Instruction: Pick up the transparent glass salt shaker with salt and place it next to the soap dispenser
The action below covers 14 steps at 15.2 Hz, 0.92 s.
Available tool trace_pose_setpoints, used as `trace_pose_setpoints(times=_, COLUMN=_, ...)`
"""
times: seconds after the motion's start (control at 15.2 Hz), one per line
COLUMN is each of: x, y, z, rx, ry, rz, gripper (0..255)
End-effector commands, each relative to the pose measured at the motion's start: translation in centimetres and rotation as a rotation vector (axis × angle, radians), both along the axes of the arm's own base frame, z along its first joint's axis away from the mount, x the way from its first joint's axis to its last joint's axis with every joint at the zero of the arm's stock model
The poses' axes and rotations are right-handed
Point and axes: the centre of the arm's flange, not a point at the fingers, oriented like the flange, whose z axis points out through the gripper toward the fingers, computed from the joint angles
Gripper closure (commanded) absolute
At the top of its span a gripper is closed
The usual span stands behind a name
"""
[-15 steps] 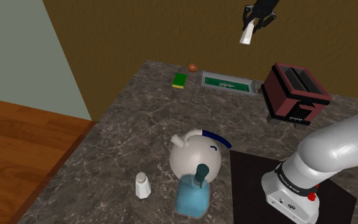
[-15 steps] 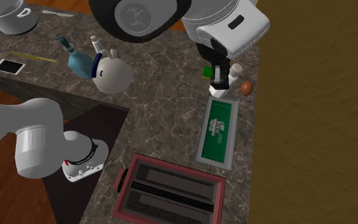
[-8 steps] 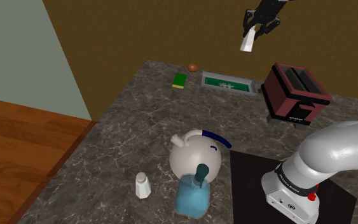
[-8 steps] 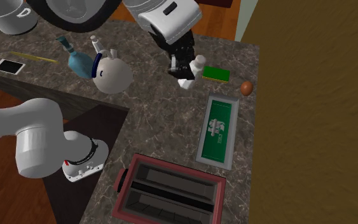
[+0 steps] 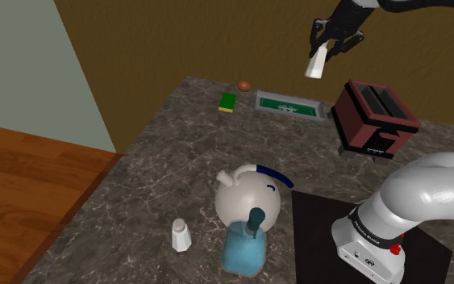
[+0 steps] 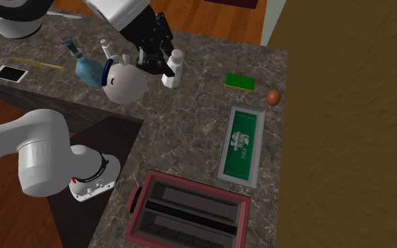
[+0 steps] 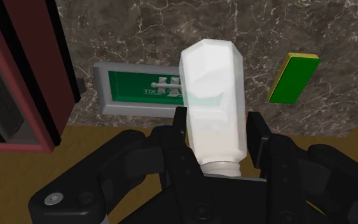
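High above the dark stone counter [image 5: 160,153], my black gripper [image 5: 331,42] is shut on a pale, whitish salt shaker [image 5: 316,63]. In the wrist view the shaker [image 7: 212,102] sits clasped between both fingers of the gripper [image 7: 219,137], cap end toward the palm. In the second exterior view the gripper [image 6: 153,55] and the shaker [image 6: 172,68] hang over the counter just beside the white kettle [image 6: 125,81]. The soap dispenser [image 5: 245,242], a blue bottle with a teal pump, stands at the counter's near edge in front of the kettle [image 5: 249,195]; it also shows past the kettle [image 6: 84,67].
A second small white shaker [image 5: 181,235] stands beside the dispenser. At the back lie a red toaster [image 5: 374,117], a green-and-grey tray [image 5: 289,105], a green sponge [image 5: 228,102] and a brown egg [image 5: 245,85]. A phone [image 6: 10,72] and a pot [image 6: 13,25] sit farther off.
The gripper, still holding the shaker, has swung away from the sponge and egg end of the counter toward the kettle. In the shoulder view it shifted slightly right and down.
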Motion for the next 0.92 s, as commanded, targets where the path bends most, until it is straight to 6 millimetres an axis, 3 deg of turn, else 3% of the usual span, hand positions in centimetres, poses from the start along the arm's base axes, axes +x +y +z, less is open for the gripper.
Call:
trace_pose_setpoints(times=0.0, x=-1.4, y=2.1, z=0.0, rx=0.000, ry=0.000, rz=-0.001, gripper=255)
trace_pose_setpoints(times=0.86, x=-11.1, y=16.3, z=0.0, rx=0.000, ry=0.000, rz=-0.001, gripper=255)
